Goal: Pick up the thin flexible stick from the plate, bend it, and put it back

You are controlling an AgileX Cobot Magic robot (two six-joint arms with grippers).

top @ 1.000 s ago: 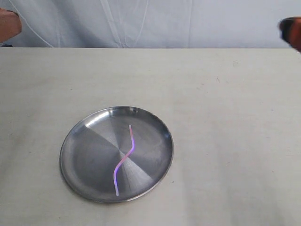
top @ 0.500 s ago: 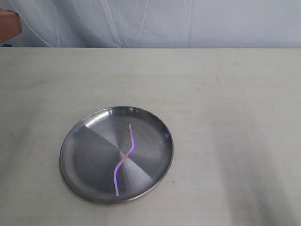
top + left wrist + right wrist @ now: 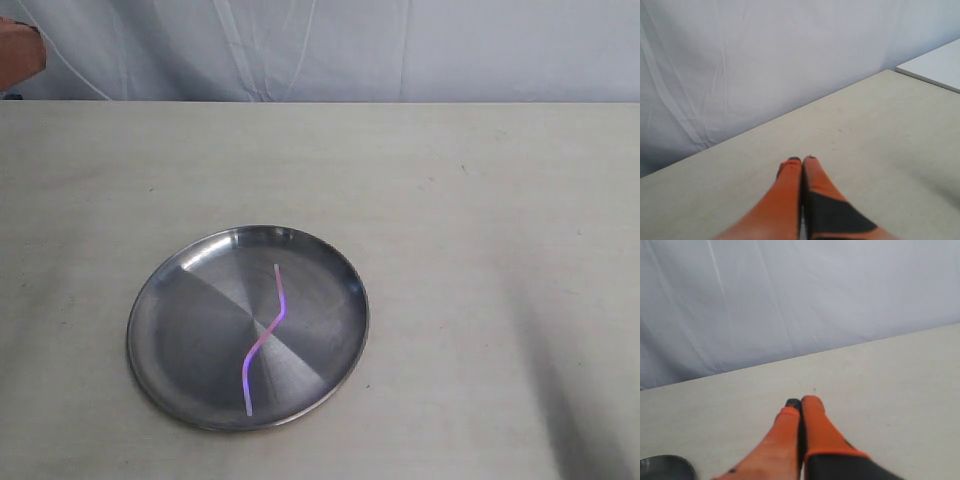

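Observation:
A shiny steel plate [image 3: 175, 320] lies on the table, left of centre in the exterior view. On it rests the thin pink-to-purple stick [image 3: 267, 333], wavy, running from the plate's far middle to its near rim. My left gripper [image 3: 801, 160] is shut, orange fingers pressed together with nothing between them, far from the plate; an orange part of it shows at the exterior view's far left edge [image 3: 18, 52]. My right gripper [image 3: 801, 401] is shut and empty too, and the plate's rim [image 3: 665, 464] peeks in at a corner of the right wrist view.
The cream table [image 3: 480, 220] ends at a white cloth backdrop [image 3: 400, 45]. A white board [image 3: 935, 67] lies at one edge of the left wrist view. A soft shadow falls on the table at the exterior view's near right [image 3: 580, 420].
The right gripper, seen at the exterior view's far right edge a second ago, has left that view. The plate and stick have not moved.

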